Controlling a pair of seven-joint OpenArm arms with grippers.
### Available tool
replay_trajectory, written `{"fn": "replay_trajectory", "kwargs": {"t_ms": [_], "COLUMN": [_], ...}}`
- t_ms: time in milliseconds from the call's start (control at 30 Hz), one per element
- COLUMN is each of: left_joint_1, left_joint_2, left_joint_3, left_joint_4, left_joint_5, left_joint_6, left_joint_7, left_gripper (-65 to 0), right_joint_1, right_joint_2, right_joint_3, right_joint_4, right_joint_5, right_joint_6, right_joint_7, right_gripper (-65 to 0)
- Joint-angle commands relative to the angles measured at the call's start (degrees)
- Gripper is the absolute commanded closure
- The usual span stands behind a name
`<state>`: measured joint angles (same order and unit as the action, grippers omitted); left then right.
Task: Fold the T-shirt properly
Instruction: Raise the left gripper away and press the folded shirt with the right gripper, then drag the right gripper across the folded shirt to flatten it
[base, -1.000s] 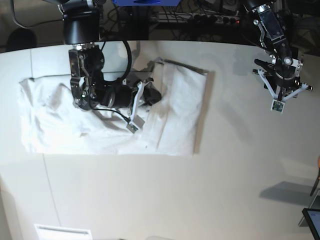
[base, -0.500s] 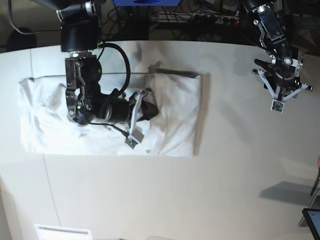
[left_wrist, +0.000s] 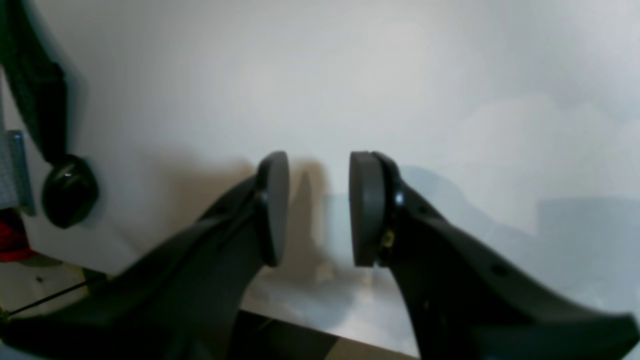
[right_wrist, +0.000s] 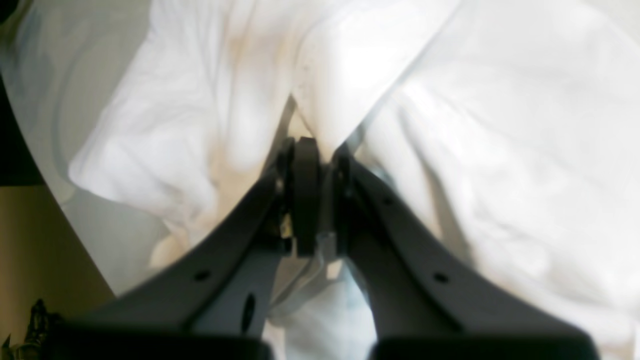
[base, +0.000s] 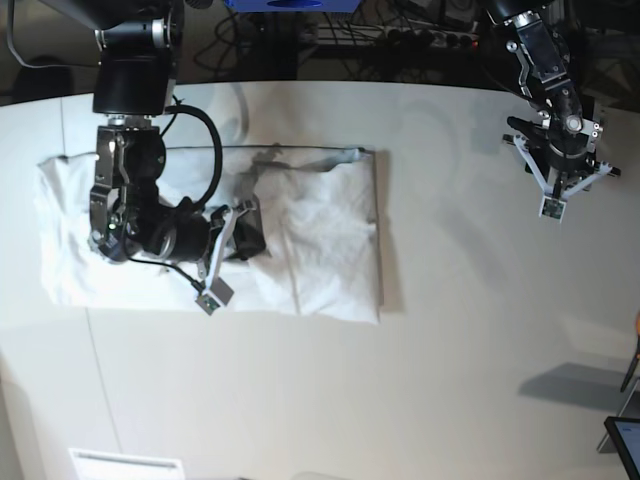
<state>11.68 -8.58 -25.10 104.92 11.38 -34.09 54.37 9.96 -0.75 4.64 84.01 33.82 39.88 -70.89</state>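
Mostly flat, white T-shirt (base: 200, 230) lies on tabletop (base: 400, 380), far-left area. Right gripper (right_wrist: 320, 170) pinches raised fabric fold. Left gripper (left_wrist: 319, 210) hangs parted, empty, well apart. Cloth looks soft, light, wrinkly; best pinched at hemmed edges.

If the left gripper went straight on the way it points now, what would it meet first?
Most likely the smooth off-white tabletop: the left gripper stands open and empty, with only bare surface ahead. Depth is unclear. The white T-shirt lies well aside.
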Motion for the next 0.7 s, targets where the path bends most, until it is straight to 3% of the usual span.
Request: {"fn": "replay_trajectory", "kwargs": {"t_ms": [0, 267, 433, 600, 667], "left_joint_1": [-0.4, -0.6, -0.6, -0.6, -0.6], "left_joint_2": [-0.7, -0.7, -0.7, -0.7, -0.7], "left_joint_3": [-0.3, -0.3, -0.3, -0.3, -0.3], "left_joint_4": [0.7, 0.4, 0.4, 0.4, 0.4], "left_joint_5": [0.1, 0.1, 0.1, 0.1, 0.1], "left_joint_6": [0.4, 0.4, 0.4, 0.4, 0.4], "left_joint_7": [-0.5, -0.5, -0.5, -0.5, -0.5], "left_gripper": [-20.5, -20.5, -20.5, -20.5, -20.5], "right_joint_1": [1.5, 1.4, -1.2, -4.1, -5.4], "right_joint_2": [0.3, -0.1, -0.9, -0.9, -0.9], "right_joint_3": [0.8, 5.4, 5.2, 5.4, 5.4], "right_joint_4": [1.1, 8.3, 11.2, 11.1, 11.2], "right_joint_5": [1.0, 1.0, 1.2, 6.9, 9.9], "right_joint_6": [0.1, 0.1, 0.1, 0.1, -2.0], "right_joint_7": [0.1, -5.5, -5.5, -5.6, -5.6], "right_gripper": [-0.3, -0.3, -0.3, -0.3, -0.3]}}
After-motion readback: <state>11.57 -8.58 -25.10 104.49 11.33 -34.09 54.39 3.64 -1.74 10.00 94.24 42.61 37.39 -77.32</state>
